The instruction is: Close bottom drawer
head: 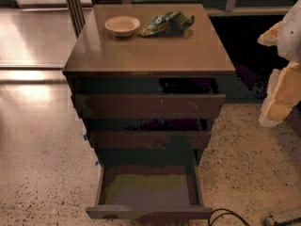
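The bottom drawer [148, 213] of the dark brown cabinet [150, 51] is pulled far out toward me. Its shallow box shows a greyish-green floor [148, 188] with nothing in it. The two wider drawers above it, the top one [150, 106] and the middle one [150, 139], stand slightly out from the cabinet body. My gripper [282, 91] shows as white and cream parts at the right edge, level with the upper drawers. It is well to the right of the cabinet and apart from it.
A pale bowl [122, 25] and a green snack bag [167, 22] lie on the cabinet top. A black cable [225, 216] curls on the speckled floor by the open drawer's right front corner. A metal post [74, 8] stands behind the cabinet's left.
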### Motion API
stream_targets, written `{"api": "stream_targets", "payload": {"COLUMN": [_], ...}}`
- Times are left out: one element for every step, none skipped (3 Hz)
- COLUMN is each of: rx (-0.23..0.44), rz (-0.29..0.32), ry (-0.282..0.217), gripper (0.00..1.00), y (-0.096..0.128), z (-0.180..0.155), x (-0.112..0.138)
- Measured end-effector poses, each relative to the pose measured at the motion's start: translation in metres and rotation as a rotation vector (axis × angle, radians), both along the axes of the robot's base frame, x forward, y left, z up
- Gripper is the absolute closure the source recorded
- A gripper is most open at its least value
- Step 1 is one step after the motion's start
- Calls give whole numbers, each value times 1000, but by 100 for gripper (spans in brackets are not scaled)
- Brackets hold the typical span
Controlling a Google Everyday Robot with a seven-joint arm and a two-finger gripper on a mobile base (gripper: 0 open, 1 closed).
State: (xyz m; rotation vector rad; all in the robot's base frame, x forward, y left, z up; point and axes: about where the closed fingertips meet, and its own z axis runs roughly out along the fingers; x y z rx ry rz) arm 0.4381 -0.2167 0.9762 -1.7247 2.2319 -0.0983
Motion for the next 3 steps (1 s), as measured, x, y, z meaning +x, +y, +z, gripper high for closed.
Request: {"api": "stream_targets", "payload": {"rx": [-2,28,82], "rz": [2,18,21], "ry": [-12,-11,10], "gripper": [0,0,0], "y": [1,6,14], "z": [1,-21,-73], "x": [-1,-10,-24]}}
